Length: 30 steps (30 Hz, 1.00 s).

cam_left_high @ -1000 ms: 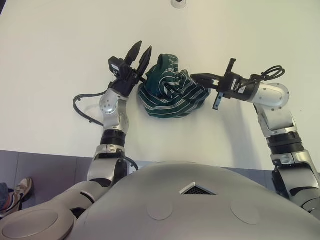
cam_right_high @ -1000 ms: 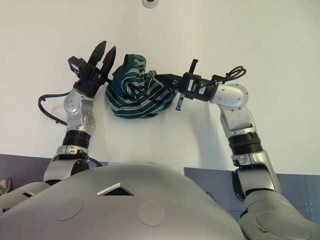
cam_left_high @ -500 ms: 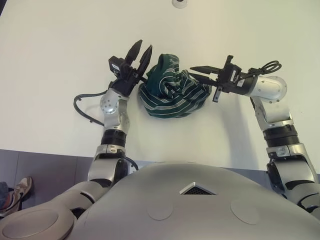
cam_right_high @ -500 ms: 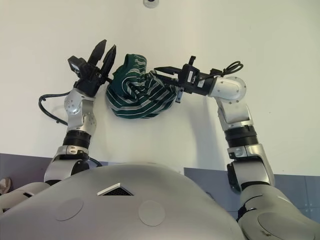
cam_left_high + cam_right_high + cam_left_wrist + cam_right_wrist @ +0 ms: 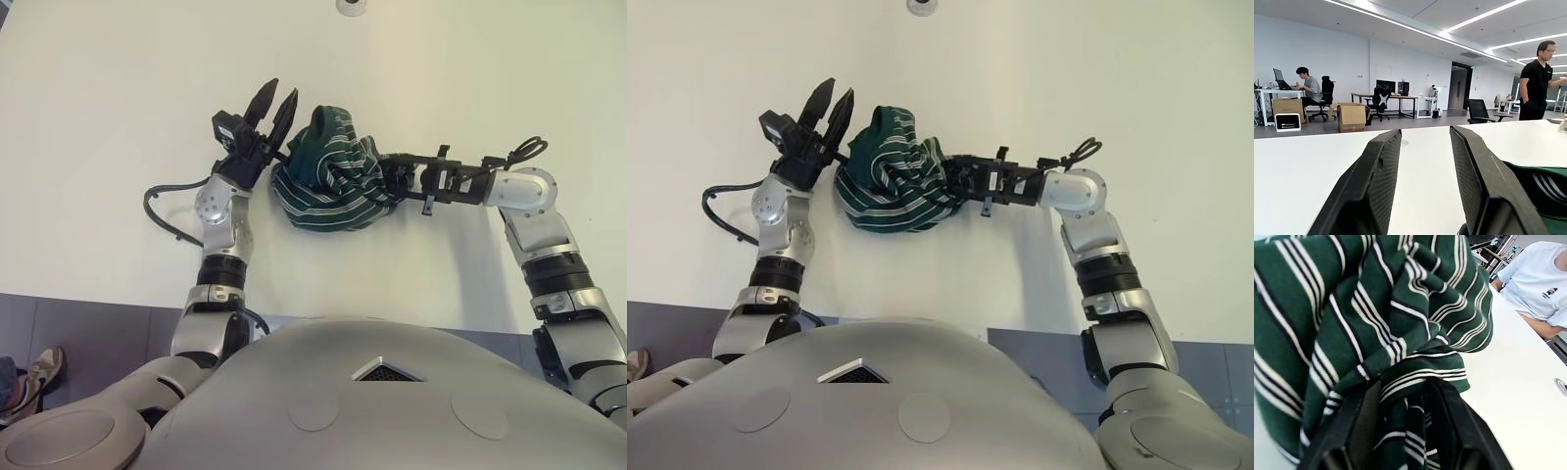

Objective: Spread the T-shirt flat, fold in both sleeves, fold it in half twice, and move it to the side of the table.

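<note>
Centrally on the smooth, matte white table [image 5: 118,98] in the left eye view lies the T-shirt [image 5: 333,171], a soft knit in dark green with thin white stripes. It is crumpled into a rounded heap with deep folds. The heap shows no clear long axis; its narrower raised hump lies at the far end, away from the robot. The left gripper [image 5: 282,90] stands just beside the heap on the robot's left. Its two black tapered fingers point away from the robot and have a narrow gap between them with nothing in it. The right gripper [image 5: 392,174] lies level and pushes into the heap's right flank.

From the left wrist view, the left gripper [image 5: 1422,134] shows two flat, finely textured black fingers [image 5: 1376,176] that stand clearly apart and hold nothing, with the T-shirt [image 5: 1542,186] close beside one of them.

From the right wrist view, the striped folds of the T-shirt [image 5: 1352,308] hang over the right gripper [image 5: 1405,416]. Its black fingers [image 5: 1361,426] stand apart with a hanging fold of cloth between them. Whether they press on that fold cannot be told.
</note>
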Available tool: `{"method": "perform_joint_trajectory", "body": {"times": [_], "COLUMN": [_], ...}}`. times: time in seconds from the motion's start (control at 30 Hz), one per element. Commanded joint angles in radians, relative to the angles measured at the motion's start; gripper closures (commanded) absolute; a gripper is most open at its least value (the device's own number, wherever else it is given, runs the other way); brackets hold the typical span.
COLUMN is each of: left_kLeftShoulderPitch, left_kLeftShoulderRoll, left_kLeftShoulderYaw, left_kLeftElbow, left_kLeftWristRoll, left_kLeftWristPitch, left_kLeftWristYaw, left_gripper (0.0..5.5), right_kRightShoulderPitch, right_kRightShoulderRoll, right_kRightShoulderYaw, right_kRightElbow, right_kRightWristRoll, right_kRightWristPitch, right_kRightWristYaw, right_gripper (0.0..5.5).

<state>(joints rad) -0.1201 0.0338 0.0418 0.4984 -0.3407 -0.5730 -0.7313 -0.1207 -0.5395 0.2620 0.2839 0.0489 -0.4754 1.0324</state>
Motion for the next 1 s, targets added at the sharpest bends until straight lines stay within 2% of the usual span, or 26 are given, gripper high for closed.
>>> {"method": "perform_joint_trajectory", "body": {"times": [0.03, 0.4, 0.63, 1.0], "left_kLeftShoulderPitch": [0.011, 0.015, 0.013, 0.015], "left_kLeftShoulderRoll": [0.006, 0.007, 0.006, 0.008], "left_kLeftShoulderYaw": [-0.005, -0.006, -0.010, -0.017], "left_kLeftElbow": [-0.014, -0.019, -0.017, -0.020], "left_kLeftWristRoll": [0.011, 0.010, 0.013, 0.022], "left_kLeftWristPitch": [0.008, 0.010, 0.009, 0.007], "left_kLeftWristYaw": [0.007, 0.007, 0.008, 0.014], "left_gripper": [3.69, 3.69, 3.69, 3.69], "right_kRightShoulderPitch": [-0.012, -0.075, -0.006, 0.042], "right_kRightShoulderRoll": [0.004, 0.045, 0.023, 0.000], "right_kRightShoulderYaw": [-0.004, -0.129, -0.102, -0.040], "right_kRightElbow": [-0.007, -0.075, -0.173, -0.170], "right_kRightWristRoll": [0.011, 0.120, 0.163, 0.105], "right_kRightWristPitch": [-0.002, 0.077, 0.110, 0.081], "right_kRightWristYaw": [-0.007, -0.121, -0.055, 0.012], "right_gripper": [3.77, 3.77, 3.77, 3.77]}}
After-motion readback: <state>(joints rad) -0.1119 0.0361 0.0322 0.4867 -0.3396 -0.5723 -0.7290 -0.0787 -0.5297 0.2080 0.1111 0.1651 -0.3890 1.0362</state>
